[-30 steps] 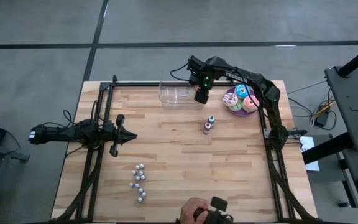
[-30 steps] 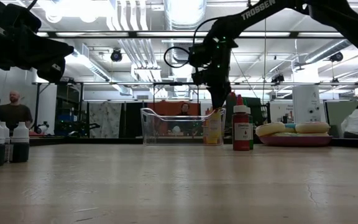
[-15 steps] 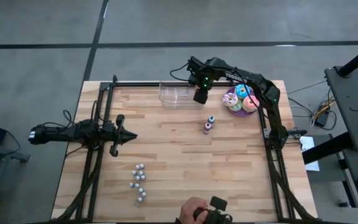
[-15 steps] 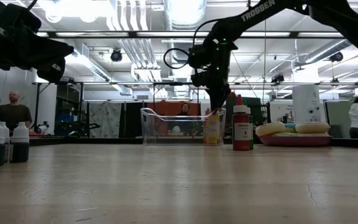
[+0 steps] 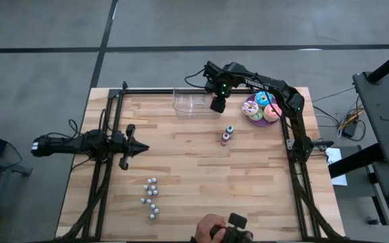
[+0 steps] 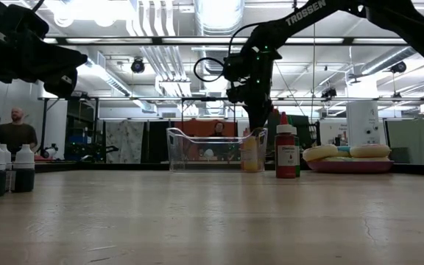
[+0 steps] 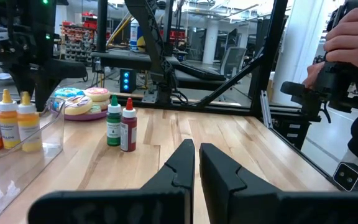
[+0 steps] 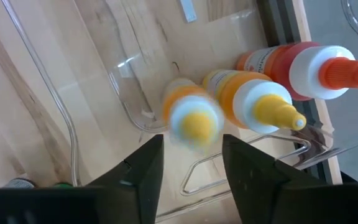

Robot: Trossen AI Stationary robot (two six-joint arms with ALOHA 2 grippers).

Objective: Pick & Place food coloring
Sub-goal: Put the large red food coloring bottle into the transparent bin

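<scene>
Two dark fingers of the right gripper (image 8: 191, 165) stand apart above the clear container (image 5: 191, 101) at the table's far edge, with a yellow-capped bottle (image 8: 190, 118) just below them, blurred; no contact shows, so it appears released. Beside it in the container stand a second yellow bottle (image 8: 253, 99) and an orange-capped bottle (image 8: 303, 65).

Step in hand, as judged: release of one food coloring bottle into the container. Two bottles, green-capped (image 7: 113, 121) and red-capped (image 7: 128, 126), stand on the wooden table (image 5: 201, 175) between the container and the plate of doughnuts (image 5: 262, 108), near both. The next move calls for lifting clear of the container wall, then descending upright over one of these caps.

The left gripper (image 7: 194, 158) waits closed at the table's left side.

View differences: only the right wrist view shows the gap between fingers and bottle. The left wrist view shows three bottles in the container; the high view shows the two loose bottles' position. In the low view one bottle hides the other.
</scene>
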